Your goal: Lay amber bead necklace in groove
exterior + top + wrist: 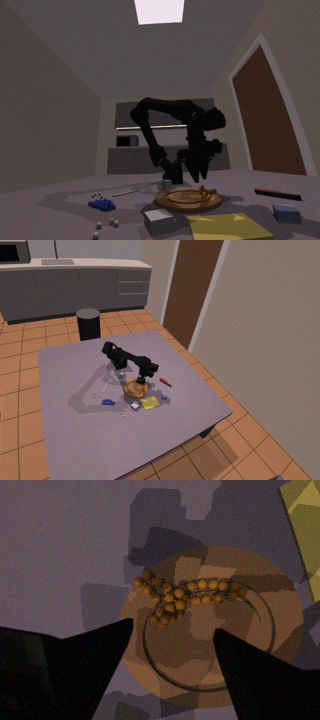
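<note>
The amber bead necklace (144, 387) (206, 195) (179, 592) lies bunched on one side of the round bead board (126, 389) (161, 202) (287, 625). In the wrist view a doubled strand runs along the upper part of the groove, a clump sits at its upper left, and a short loop reaches outside the groove to the board's rim. Most of the groove shows no beads. My gripper (140, 381) (200, 180) (173, 629) is open and empty above the board, its fingertips pointing down. In the wrist view the clump lies just beyond the gap between the fingertips.
A blue bead bunch (108, 402) (102, 204), loose pale beads (111, 221) and a white stick (106, 386) lie left of the board. A white block (135, 405), yellow sheet (150, 403) and blue block (164, 396) are in front; a red-black pen (165, 382) lies right.
</note>
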You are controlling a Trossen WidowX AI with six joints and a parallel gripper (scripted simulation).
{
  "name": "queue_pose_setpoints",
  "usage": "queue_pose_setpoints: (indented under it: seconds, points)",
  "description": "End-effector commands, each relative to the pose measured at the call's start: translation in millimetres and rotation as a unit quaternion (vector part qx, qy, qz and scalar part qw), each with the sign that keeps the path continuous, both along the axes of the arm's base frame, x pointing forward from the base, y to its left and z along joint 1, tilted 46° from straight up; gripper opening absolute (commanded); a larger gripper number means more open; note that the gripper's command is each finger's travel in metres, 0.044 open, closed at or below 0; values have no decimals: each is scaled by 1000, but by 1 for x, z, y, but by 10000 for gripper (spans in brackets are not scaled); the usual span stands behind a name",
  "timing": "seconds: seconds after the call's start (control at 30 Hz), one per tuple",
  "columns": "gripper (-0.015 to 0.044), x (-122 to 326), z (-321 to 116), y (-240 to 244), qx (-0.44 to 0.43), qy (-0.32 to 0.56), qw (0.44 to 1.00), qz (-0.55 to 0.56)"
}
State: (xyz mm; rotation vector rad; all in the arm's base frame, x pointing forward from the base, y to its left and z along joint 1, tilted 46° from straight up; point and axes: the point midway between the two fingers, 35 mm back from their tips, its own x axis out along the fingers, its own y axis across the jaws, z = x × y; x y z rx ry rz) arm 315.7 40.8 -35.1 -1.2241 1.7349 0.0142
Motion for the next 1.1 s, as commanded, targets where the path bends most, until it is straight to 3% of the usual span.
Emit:
queue_pose_setpoints:
  seconds: [0.0,0.67,1.0,1.07]
  points:
    - [310,-1,-4,-5,-2,3,1000,2]
    - [310,-3,-21,-24,-4,8,1000,4]
    - [48,-2,-20,-22,-2,4,1000,1]
    - [34,-2,-20,-22,-2,4,1000,1]
